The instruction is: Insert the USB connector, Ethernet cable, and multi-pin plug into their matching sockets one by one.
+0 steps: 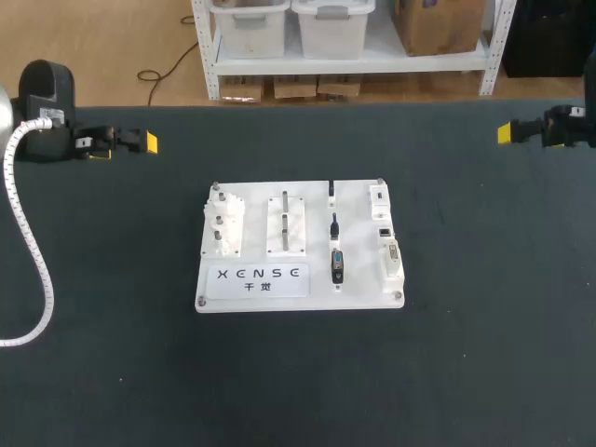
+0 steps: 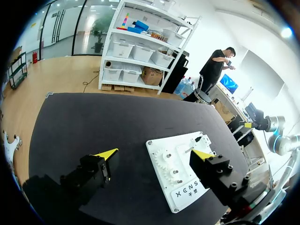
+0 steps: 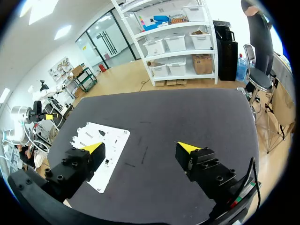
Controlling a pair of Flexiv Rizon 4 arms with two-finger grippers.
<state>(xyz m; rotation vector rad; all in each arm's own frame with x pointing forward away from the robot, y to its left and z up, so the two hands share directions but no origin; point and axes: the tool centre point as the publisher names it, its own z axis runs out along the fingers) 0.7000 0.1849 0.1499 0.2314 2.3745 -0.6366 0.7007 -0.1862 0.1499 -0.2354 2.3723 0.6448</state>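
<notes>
Black table (image 1: 112,372) under white socket board (image 1: 317,296)

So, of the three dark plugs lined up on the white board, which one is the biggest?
The wide plug at the column's end nearest the front edge of the board; the two thin plugs beyond it are much narrower.

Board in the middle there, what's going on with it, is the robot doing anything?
Nothing is being handled right now. The white board lies midway between the two arms, with dark plugs in a line beside the sockets near its right edge. Both arms sit at the far corners. The left hand and the right hand are open, empty and well clear of the board. No insertion looks started.
</notes>
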